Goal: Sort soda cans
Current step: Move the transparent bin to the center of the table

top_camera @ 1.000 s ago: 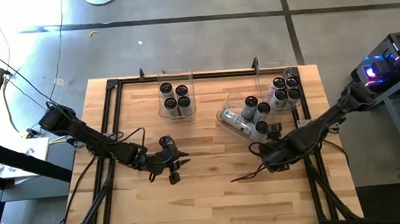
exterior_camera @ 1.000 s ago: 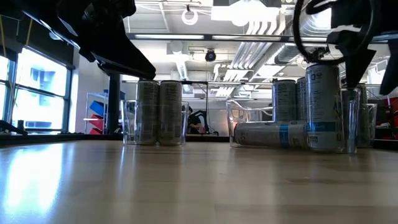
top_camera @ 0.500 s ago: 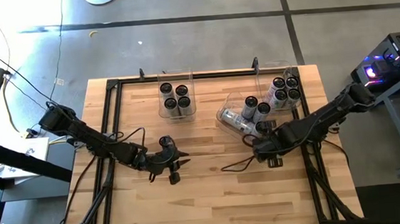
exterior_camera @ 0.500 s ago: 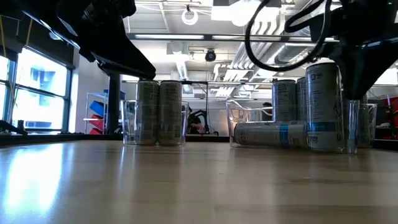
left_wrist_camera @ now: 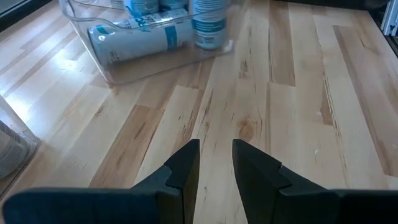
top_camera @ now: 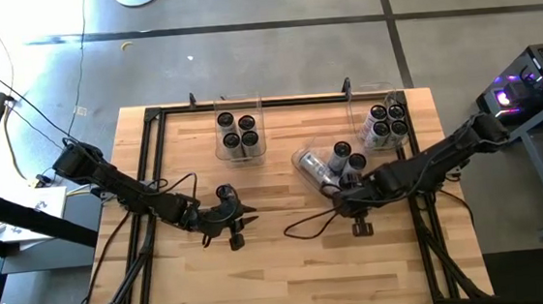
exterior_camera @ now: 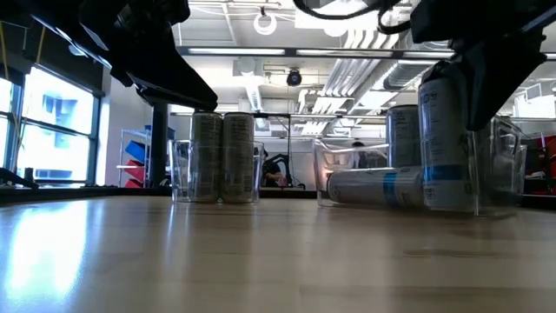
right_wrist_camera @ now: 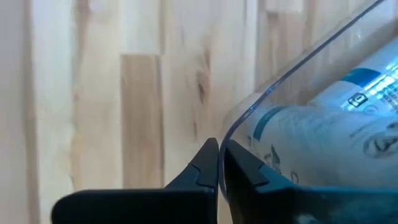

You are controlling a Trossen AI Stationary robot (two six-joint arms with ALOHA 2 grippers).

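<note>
Cans sit in 3 clear bins at the table's far half, none loose on the wood; going left to right: the left gripper [top_camera: 230, 216] waits over bare table near the middle, its fingers [left_wrist_camera: 186, 165] a little apart with nothing between them; the left bin [top_camera: 221, 148] holds 4 upright cans [top_camera: 238, 131]; the middle bin [top_camera: 304, 165], skewed on the table, holds 1 can lying down [left_wrist_camera: 135, 42] and what look like 3 upright ones [top_camera: 341, 150], blue bands showing; the right bin [top_camera: 395, 95] near the far right corner holds about 4 upright cans [top_camera: 385, 119]. The right gripper [top_camera: 338, 197] is at the middle bin's near corner, its fingers [right_wrist_camera: 205, 163] pressed together on the bin's thin clear rim [right_wrist_camera: 249, 112], so it appears to grip the bin, not a can. The step in hand seems to be shifting or steadying this bin before picking from it. Next, I judge, the right gripper must keep hold of the rim and drag the bin toward the table's near middle before letting go; the standing cans stay upright under the tug now.
</note>
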